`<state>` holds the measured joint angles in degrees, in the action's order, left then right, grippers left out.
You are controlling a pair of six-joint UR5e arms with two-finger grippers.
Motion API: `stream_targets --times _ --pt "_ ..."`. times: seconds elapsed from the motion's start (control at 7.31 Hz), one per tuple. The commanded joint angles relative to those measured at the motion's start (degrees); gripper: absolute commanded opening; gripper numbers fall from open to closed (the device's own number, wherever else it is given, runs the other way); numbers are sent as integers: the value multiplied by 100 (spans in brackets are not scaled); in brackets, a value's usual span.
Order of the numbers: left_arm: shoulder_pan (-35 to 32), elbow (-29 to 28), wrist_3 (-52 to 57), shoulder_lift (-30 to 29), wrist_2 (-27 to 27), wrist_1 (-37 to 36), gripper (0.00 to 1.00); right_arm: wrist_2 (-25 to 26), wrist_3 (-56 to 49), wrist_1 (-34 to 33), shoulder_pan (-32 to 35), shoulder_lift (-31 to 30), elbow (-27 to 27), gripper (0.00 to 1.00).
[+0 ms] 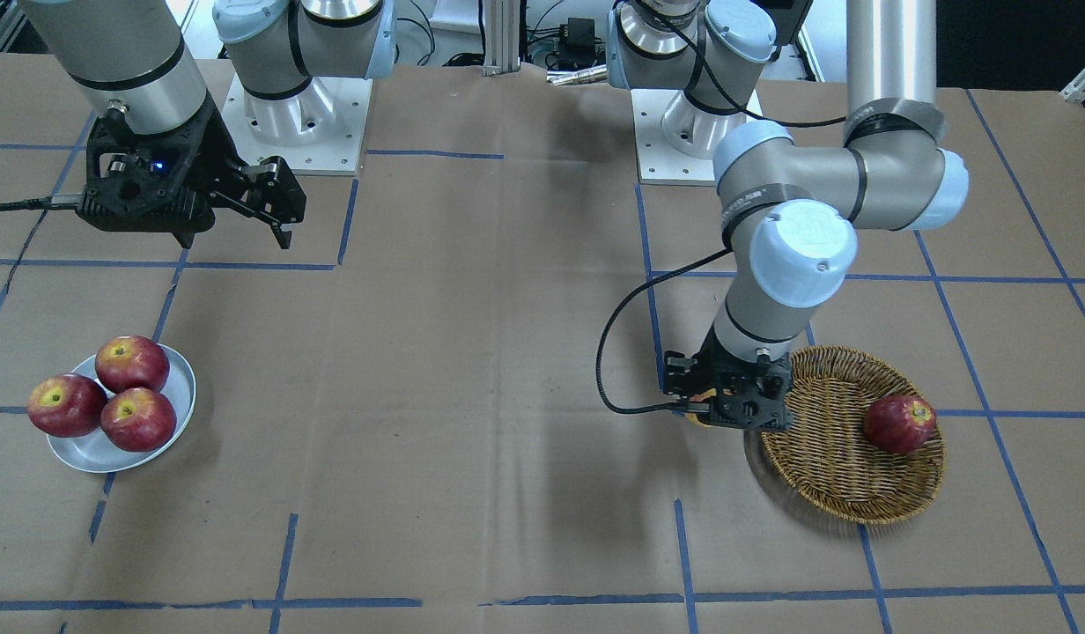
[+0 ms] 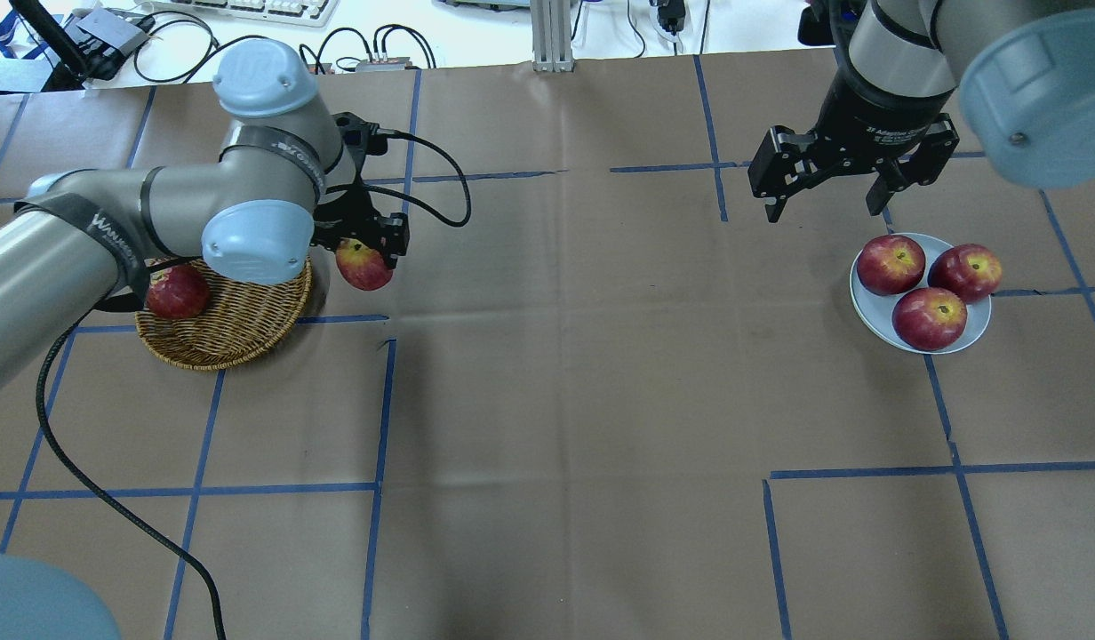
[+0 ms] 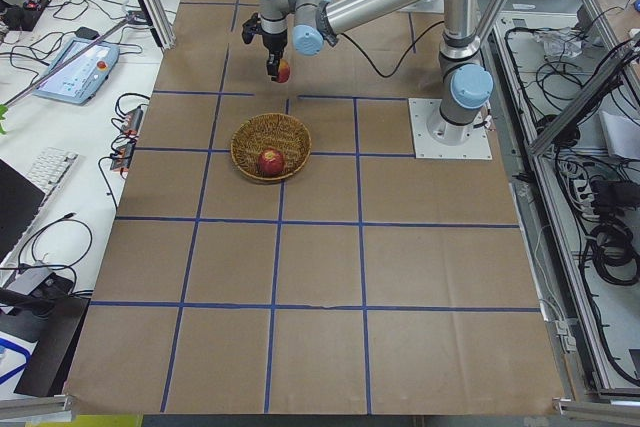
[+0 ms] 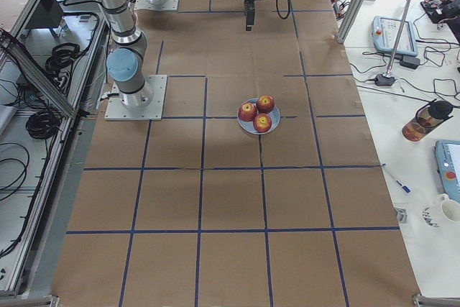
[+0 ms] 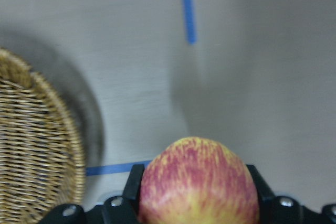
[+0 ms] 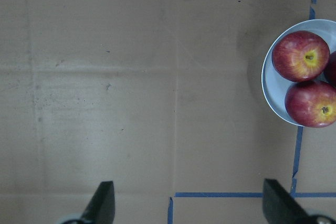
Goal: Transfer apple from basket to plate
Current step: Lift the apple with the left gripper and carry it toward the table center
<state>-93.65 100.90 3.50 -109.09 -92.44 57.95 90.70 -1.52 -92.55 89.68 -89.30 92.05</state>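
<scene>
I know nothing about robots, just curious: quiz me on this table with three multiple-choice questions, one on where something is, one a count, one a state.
1. Where is the pale apple?
A. In the basket
B. On the plate
C. In the left hand, held up beside the basket

2. How many apples lie on the plate?
A. Two
B. Three
C. Four

3. How is the right hand?
A. Open and empty
B. Shut on an apple
C. Shut on the plate's rim

Answers:
1 C: the left wrist view shows it clamped in the hand, with the basket's rim off to one side.
2 B: three red ones fill the plate in the overhead view.
3 A: the right wrist view shows only bare table in its wide gap.
</scene>
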Motion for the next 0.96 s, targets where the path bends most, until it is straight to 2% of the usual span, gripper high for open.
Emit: stream_targets --times 0.0,0.55,0.82 --pt "-634 -26 -813 -251 16 -73 68 0 3 0 5 0 6 100" --pt "-1206 -78 -1543 -761 34 -634 69 0 3 0 5 0 6 100" --pt "-1558 -437 -1973 -1008 77 -654 70 0 3 0 -3 0 6 100"
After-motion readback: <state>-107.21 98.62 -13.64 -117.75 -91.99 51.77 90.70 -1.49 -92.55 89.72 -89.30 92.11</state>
